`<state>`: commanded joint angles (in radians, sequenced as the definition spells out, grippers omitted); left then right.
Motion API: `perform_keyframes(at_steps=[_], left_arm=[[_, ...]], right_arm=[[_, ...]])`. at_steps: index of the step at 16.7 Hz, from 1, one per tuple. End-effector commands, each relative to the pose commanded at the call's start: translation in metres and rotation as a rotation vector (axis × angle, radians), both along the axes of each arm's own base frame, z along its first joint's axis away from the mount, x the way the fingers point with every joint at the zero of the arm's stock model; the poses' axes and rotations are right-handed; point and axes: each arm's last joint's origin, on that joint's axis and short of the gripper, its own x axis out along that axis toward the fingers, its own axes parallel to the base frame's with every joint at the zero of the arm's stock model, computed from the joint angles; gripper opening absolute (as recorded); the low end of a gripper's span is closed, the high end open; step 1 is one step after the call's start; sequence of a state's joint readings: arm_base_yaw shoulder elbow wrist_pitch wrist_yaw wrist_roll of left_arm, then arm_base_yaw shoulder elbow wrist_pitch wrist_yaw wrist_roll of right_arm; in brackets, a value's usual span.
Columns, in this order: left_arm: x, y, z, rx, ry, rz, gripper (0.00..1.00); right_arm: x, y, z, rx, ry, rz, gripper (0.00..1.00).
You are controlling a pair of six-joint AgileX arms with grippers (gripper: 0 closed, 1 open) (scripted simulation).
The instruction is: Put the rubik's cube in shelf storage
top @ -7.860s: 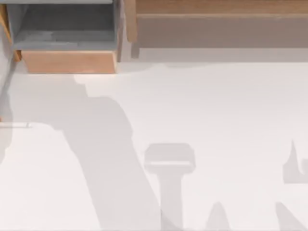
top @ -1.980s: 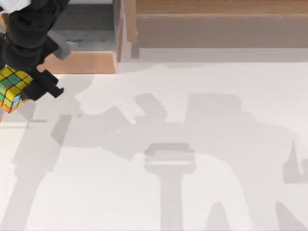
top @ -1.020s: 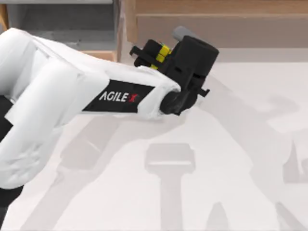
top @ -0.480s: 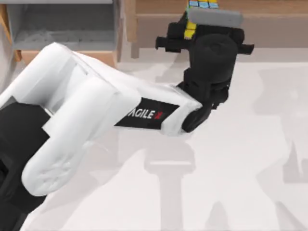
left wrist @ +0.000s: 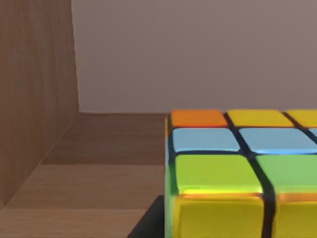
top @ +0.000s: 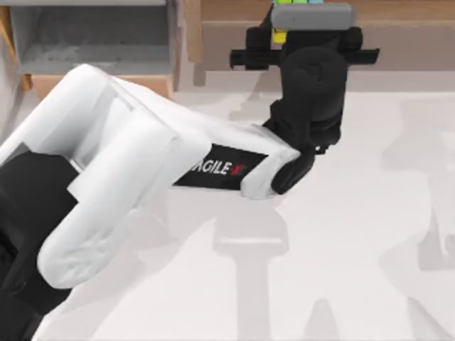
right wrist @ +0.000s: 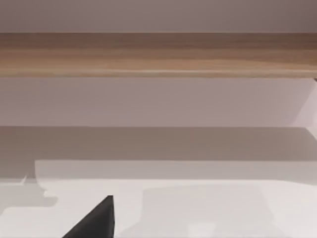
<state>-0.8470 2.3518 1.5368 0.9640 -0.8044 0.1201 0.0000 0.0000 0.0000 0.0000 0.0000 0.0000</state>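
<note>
- White table (top: pixel 370 234), plain, crossed by soft grey arm shadows; nothing loose lying on the bare part.
- Left arm (top: pixel 128 177), white shell with black AgileX label, stretches from the table's near left corner diagonally toward the far middle; its lower black section is cut off at the left edge.
- Left gripper (top: pixel 302 18) sits at the far edge, reaching into the shelf storage (top: pixel 398 28); black cross-bar and grey camera block cover most of it from above.
- Rubik's cube (top: pixel 295 11) is at the gripper tip, over the wood ledge of the shelf storage, just right of the side post; only slivers of yellow and green tile peek past the grey block.
- Left wrist view: rubik's cube (left wrist: pixel 242 168) up close, orange, yellow, blue, green tiles, cropped at two edges; wood floor and side wall of the shelf around it, greyish back panel behind.
- Whether the left fingers grip the cube: cannot tell, they are hidden.
- Far left: grey-lined box (top: pixel 92 42) with light wood front, partly behind the arm.
- Right wrist view: shelf storage ledge (right wrist: pixel 158 54) across the table; a dark finger tip of the right gripper (right wrist: pixel 96 218) at the edge, its state unclear.
</note>
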Motion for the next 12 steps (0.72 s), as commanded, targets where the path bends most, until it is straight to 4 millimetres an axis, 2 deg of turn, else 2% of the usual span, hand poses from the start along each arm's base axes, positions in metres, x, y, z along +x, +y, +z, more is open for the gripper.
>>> perform_keyframes(at_steps=[5,12], left_arm=[[0.006,-0.001,-0.001,0.002,0.002,-0.003,0.00],[0.047,-0.007,0.002,0.003,0.000,-0.002,0.00]], right_arm=[[0.000,0.000,0.000,0.000,0.000,0.000,1.00],[0.000,0.000,0.000,0.000,0.000,0.000,1.00]])
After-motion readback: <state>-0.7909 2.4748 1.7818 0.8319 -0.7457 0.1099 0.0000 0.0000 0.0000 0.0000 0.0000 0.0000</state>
